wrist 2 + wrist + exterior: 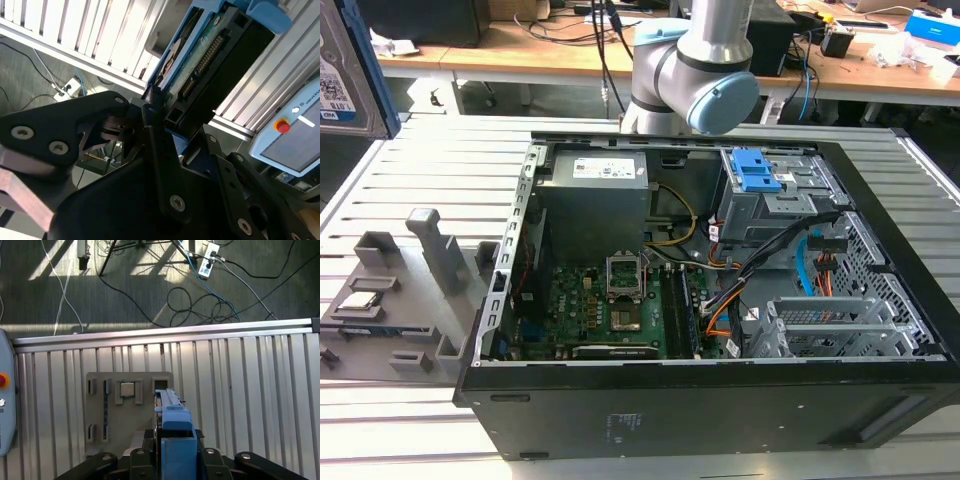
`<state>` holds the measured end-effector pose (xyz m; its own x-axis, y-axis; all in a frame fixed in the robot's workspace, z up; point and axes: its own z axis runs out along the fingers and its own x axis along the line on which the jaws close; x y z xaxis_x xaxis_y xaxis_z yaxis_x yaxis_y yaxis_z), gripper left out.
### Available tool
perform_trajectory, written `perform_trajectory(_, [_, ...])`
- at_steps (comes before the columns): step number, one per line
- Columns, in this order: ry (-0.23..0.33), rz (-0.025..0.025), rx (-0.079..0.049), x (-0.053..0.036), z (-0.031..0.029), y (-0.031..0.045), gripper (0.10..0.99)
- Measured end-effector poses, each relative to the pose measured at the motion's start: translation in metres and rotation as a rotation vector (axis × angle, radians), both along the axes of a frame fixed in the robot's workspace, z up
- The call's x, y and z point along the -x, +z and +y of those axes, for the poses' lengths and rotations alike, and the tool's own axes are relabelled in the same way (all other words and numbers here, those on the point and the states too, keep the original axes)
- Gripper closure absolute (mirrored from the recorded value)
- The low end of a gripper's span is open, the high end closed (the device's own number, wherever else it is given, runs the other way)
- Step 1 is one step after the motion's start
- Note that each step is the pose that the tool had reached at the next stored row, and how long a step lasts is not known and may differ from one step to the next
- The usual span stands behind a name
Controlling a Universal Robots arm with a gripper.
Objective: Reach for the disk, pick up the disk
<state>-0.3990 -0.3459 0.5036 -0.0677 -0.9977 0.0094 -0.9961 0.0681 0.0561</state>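
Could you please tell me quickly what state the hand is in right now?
Hand: closed, holding the disk by one end.

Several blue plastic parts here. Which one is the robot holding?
The disk, a flat drive edged in blue, clamped in the gripper. The blue latch tabs sit inside the computer case.

I observe the open computer case (700, 410) on the slatted table (430, 160), a grey fixture (415, 335) just beside it, the arm (695, 65) behind it, and the disk (342, 75) at the exterior view's left edge.
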Motion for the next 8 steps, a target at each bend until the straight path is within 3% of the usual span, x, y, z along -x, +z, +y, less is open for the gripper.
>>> perform_trajectory(8, [0.000,0.0036,0.000,-0.0010,0.0003,0.0214,0.722])
